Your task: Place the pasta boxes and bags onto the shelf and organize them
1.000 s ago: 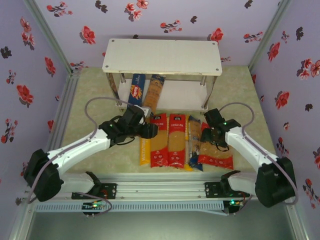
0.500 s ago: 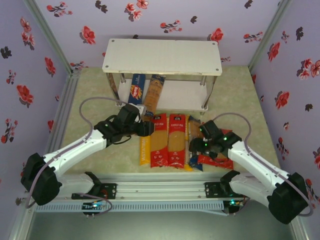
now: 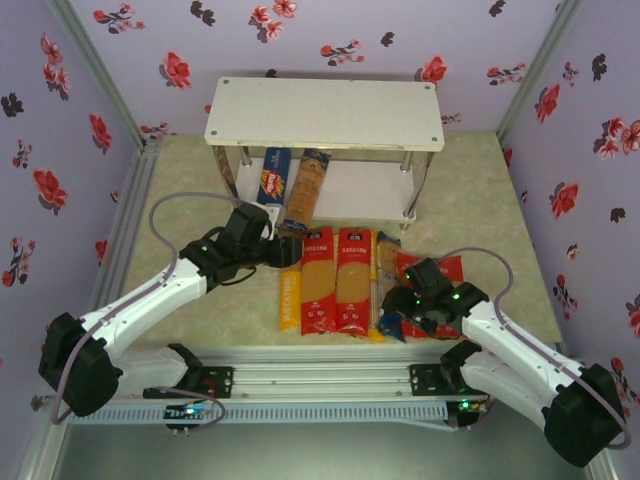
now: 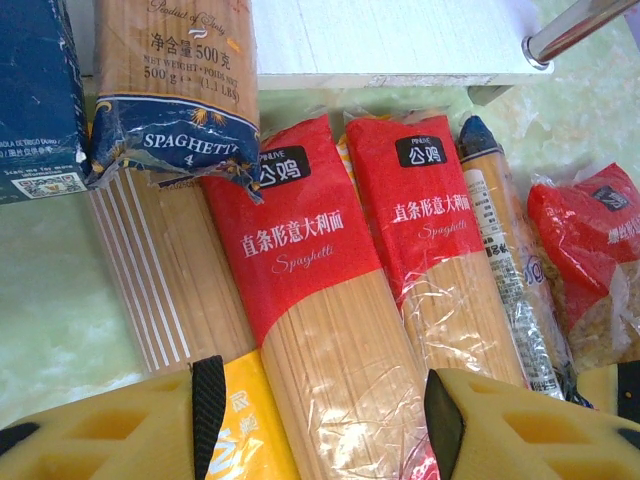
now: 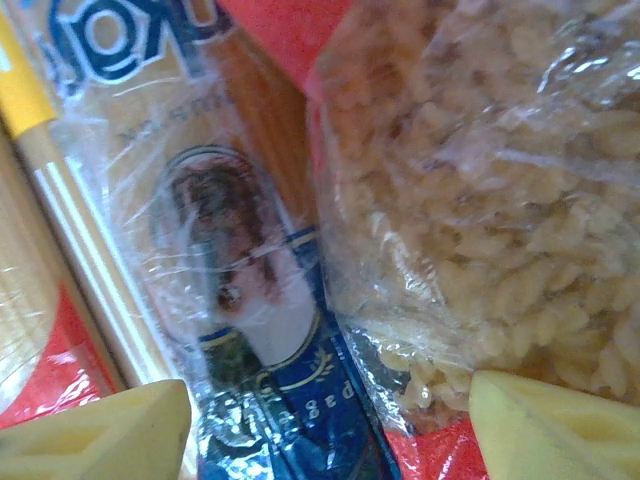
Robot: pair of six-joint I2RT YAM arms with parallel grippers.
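The white two-tier shelf (image 3: 325,112) stands at the back. On its lower board a dark-blue pasta box (image 3: 272,175) and a brownish one (image 3: 308,185) lie with their ends sticking out. On the table in front lie a yellow bag (image 3: 289,300), two red spaghetti bags (image 3: 318,280) (image 3: 353,280), a narrow clear bag with a blue end (image 3: 387,285) and a wide red bag of short pasta (image 3: 440,272). My left gripper (image 3: 288,250) (image 4: 320,420) hovers open over the left red bag (image 4: 300,250). My right gripper (image 3: 398,305) (image 5: 330,430) is open, low over the blue-ended bag (image 5: 240,280) and the short-pasta bag (image 5: 480,200).
Floral walls close in the table on three sides. A shiny shelf leg (image 4: 580,25) stands just behind the bags. The aluminium rail (image 3: 320,380) with the arm bases runs along the near edge. Green tabletop (image 3: 180,200) lies bare left of the shelf.
My right gripper has pulled back from the far end of the wide red bag toward the near ends of the bags. My left gripper has drifted slightly up and left toward the shelf.
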